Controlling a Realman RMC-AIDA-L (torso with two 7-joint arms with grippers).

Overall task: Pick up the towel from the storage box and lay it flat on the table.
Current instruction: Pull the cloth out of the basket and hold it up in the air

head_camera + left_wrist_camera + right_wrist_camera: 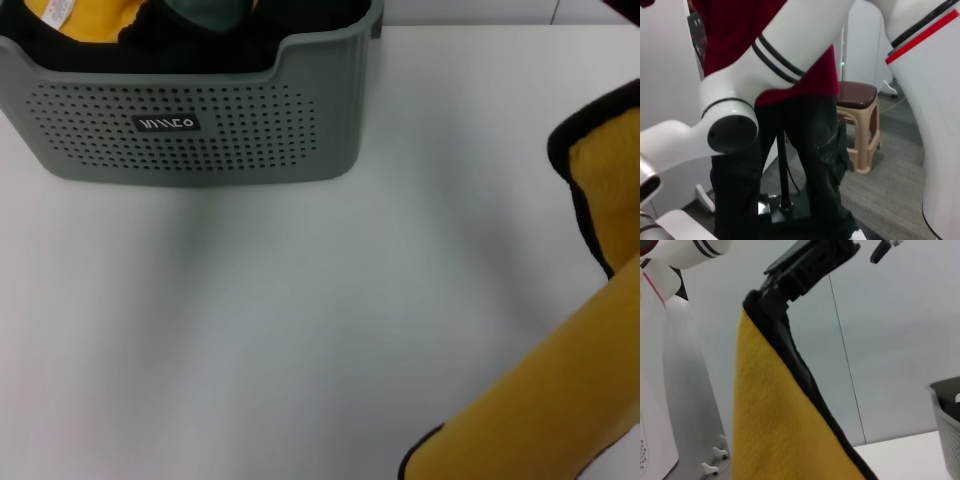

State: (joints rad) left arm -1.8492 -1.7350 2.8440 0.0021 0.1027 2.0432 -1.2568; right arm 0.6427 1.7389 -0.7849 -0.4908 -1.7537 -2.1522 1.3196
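The towel (545, 400) hangs nearest the head camera at the right, mustard-yellow with black binding, off the table (300, 320) and outside the storage box (190, 120). In the right wrist view the right gripper (771, 299) sits raised, its black jaws wide open at the towel's top edge, cloth draping straight down. The left gripper is out of sight; its wrist camera faces a person's legs and a stool (857, 125). Farther back, the storage box's black label carries white lettering I cannot read; bunched yellow cloth (85, 20) lies inside
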